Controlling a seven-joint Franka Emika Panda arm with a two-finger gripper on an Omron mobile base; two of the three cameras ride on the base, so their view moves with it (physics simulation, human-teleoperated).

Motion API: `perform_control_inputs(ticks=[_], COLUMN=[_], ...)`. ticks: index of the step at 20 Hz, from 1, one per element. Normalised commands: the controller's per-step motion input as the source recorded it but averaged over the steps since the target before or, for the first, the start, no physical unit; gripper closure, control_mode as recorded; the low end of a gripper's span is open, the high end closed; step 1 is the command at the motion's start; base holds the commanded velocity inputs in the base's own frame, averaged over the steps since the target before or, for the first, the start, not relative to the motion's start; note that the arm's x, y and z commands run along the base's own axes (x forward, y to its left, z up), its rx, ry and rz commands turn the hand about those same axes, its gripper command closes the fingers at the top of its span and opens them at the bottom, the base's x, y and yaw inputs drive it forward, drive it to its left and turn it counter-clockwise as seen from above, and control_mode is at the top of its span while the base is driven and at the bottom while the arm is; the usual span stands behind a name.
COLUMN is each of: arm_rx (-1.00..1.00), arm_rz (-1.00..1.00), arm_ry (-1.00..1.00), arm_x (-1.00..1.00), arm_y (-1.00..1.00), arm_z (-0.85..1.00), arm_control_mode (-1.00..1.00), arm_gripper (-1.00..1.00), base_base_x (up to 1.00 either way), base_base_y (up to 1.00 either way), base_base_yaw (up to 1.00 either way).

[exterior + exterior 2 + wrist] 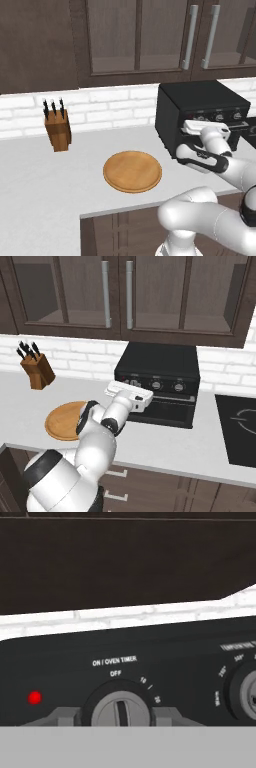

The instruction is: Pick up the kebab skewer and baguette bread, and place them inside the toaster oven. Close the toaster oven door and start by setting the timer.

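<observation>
Tool [119,716] brackets timer knob [120,710] on toaster oven [159,363].

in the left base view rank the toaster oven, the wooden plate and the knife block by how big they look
1. toaster oven, largest, though the arm covers part of its front
2. wooden plate
3. knife block, smallest; it stands farther back, which may shrink it somewhat

Left base view: from behind-left, facing forward-down over the counter [30,165]; toaster oven [200,102] at 2 o'clock. Right base view: from behind-right, same oven [157,363] near 12 o'clock. Hand view: very near, facing the oven's timer knob [120,709] at 6 o'clock.
</observation>
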Motion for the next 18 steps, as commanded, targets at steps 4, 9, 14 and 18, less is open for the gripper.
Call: perform_control_inputs(ticks=[4,9,14,18], arm_rx=[0.0,0.0,0.0,0.0], arm_rz=[-0.16,-0.15,-0.11,-0.1], arm_ry=[-0.03,-0.02,-0.05,-0.07], arm_x=[-0.01,0.0,-0.01,-0.01], arm_y=[0.0,0.0,0.0,0.0], arm_z=[0.36,0.27,0.15,0.08], arm_control_mode=[-1.0,-1.0,-1.0,-1.0], arm_gripper=[1.0,1.0,1.0,1.0], base_base_x=[0.0,0.0,0.0,0.0], base_base_y=[0.0,0.0,0.0,0.0], base_base_yaw=[0.0,0.0,0.0,0.0])
